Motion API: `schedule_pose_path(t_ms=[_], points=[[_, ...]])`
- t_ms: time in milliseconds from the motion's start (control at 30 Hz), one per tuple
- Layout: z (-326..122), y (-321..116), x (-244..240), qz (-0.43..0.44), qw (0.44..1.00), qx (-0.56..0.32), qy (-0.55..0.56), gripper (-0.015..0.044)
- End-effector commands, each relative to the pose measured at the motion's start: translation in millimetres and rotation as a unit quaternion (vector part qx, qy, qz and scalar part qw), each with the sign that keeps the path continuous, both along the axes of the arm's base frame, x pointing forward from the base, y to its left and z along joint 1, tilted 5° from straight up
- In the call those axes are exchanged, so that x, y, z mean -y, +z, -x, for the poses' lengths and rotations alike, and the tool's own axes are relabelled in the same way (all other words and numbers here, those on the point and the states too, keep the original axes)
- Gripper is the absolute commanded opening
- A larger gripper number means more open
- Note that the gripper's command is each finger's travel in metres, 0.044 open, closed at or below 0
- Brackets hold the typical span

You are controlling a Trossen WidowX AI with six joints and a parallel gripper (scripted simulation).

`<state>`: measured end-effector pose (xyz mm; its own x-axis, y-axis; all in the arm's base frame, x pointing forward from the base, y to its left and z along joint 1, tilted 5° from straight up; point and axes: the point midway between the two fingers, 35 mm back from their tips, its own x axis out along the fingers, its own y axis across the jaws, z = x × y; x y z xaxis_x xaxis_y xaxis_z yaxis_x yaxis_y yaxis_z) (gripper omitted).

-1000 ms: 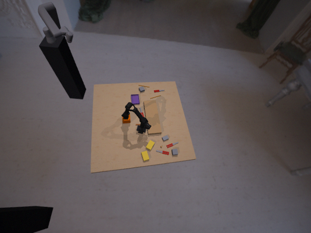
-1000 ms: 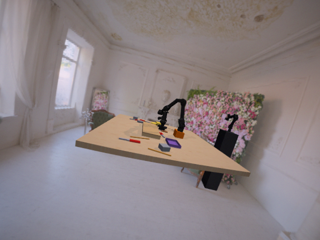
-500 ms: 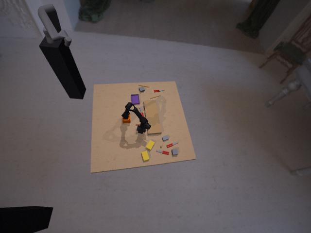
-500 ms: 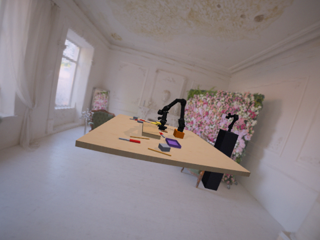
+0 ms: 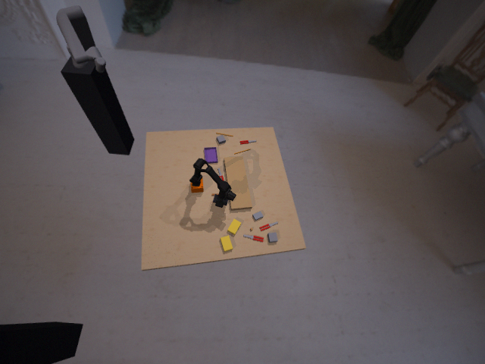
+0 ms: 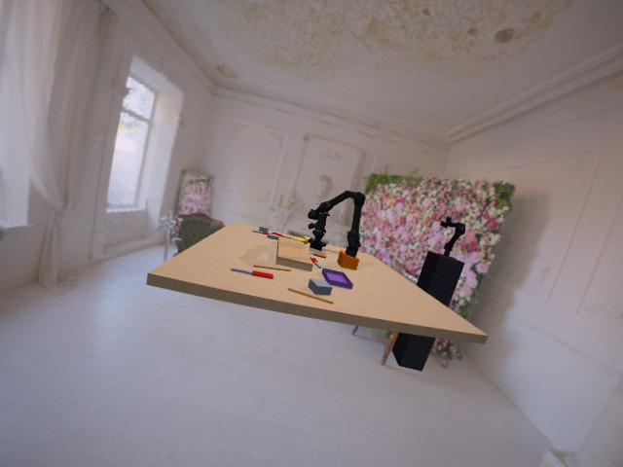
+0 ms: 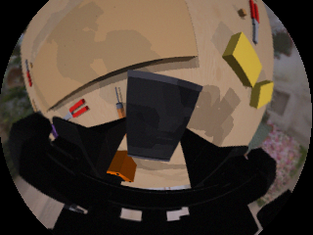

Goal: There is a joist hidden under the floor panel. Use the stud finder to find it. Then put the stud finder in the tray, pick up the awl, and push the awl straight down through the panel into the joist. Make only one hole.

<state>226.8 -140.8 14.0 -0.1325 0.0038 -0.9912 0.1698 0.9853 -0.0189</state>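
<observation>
My gripper (image 5: 222,201) (image 6: 317,244) (image 7: 156,124) is shut on the stud finder (image 7: 161,105), a dark block between the fingers. It is low over the table, just beside the panel's long edge. The floor panel (image 5: 239,170) (image 6: 294,250) (image 7: 122,29) is a tan raised slab; the joist is hidden. The awl (image 5: 214,194) (image 6: 319,255) (image 7: 120,109), with an orange-brown handle and thin metal shaft, lies close beside the stud finder. The purple tray (image 5: 211,155) (image 6: 336,277) stands empty beyond the panel's other end.
Red-handled tools (image 5: 268,226) (image 5: 247,142) (image 7: 79,109), grey blocks (image 5: 272,237) (image 6: 319,287) and yellow blocks (image 5: 234,227) (image 7: 243,59) lie around the panel. One red-handled tool lies between arm base and panel. Pencil-like sticks (image 5: 242,151) (image 6: 310,295) lie near the tray end. The arm's base is orange (image 5: 197,186).
</observation>
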Motion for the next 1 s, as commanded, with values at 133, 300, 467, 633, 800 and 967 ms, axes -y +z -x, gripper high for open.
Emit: schedule_pose_path(t_ms=[133,300,467,633,800,967], points=[[0.6,5.1,11.5,0.000,1.000,0.001,0.001,0.0000],[5.5,5.7,37.1,0.001,1.000,0.001,0.001,0.0000],[6.4,5.8,40.8,0.002,1.000,0.000,0.001,0.0000],[6.3,5.1,39.5,0.015,1.000,-0.004,0.002,0.0000],[6.0,4.3,37.6,0.034,0.999,-0.009,0.003,0.0000],[5.8,3.7,35.8,0.054,0.998,-0.014,0.004,0.0000]])
